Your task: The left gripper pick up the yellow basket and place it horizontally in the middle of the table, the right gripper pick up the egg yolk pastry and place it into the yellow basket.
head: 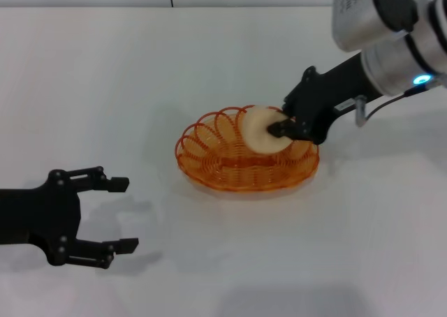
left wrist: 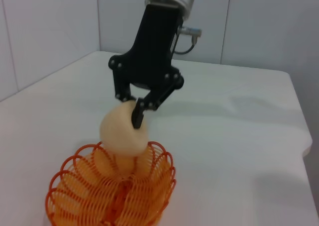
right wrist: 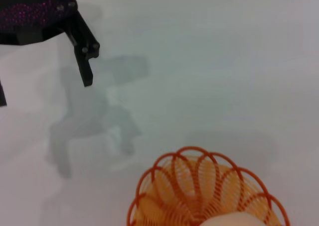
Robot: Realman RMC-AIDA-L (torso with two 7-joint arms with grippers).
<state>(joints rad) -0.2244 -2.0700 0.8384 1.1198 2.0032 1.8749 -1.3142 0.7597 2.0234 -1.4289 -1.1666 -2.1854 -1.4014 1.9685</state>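
We see the right gripper [head: 281,127] clamped on the egg yolk pastry [head: 258,129] just above the yellow basket [head: 247,156] (mid-table [head: 105,86]); near left, the left gripper [head: 123,214] gapes wide.

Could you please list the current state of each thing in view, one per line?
yellow basket: upright on the table, near its middle, released.
egg yolk pastry: held tilted over the basket's right-rear rim, not yet let go.
right gripper: shut on the pastry, above the basket.
left gripper: open, empty, off to the basket's left.
table: white, carrying the basket.
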